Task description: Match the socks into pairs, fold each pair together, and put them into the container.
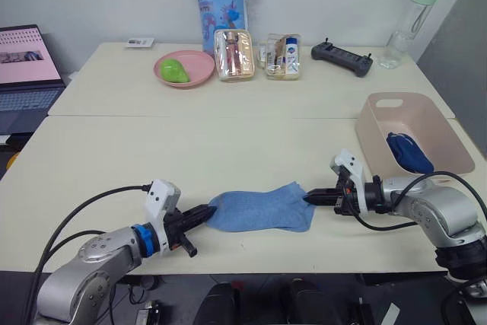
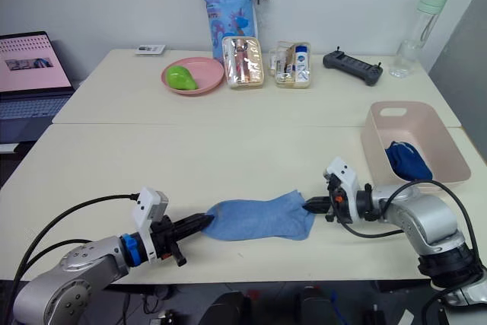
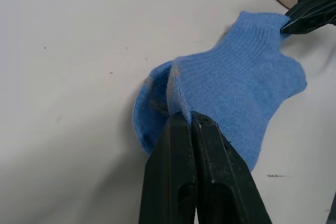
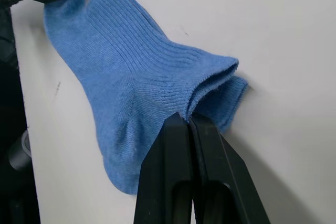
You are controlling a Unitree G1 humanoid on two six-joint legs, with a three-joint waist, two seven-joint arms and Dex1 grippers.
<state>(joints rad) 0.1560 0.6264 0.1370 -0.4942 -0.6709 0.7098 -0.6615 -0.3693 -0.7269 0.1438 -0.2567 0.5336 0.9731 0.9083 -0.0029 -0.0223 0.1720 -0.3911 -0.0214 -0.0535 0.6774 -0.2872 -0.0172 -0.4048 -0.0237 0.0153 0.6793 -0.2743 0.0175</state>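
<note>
Across the pale table (image 1: 228,150) both tools, left (image 1: 207,210) and right (image 1: 307,199), pinched the 2 light socks (image 1: 262,207); folding them seemed next, then the container (image 1: 373,131).

Pink plate (image 1: 185,68), toiletry pouches (image 1: 233,55), controller (image 1: 342,58), bottle (image 1: 409,24), laptop (image 1: 27,74).

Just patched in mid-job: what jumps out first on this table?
The sky blue socks lie stretched flat near the table's front edge, the left claw shut on one end and the right claw shut on the other. On the robot's right, the pink container already holds a dark blue bundle.
</note>
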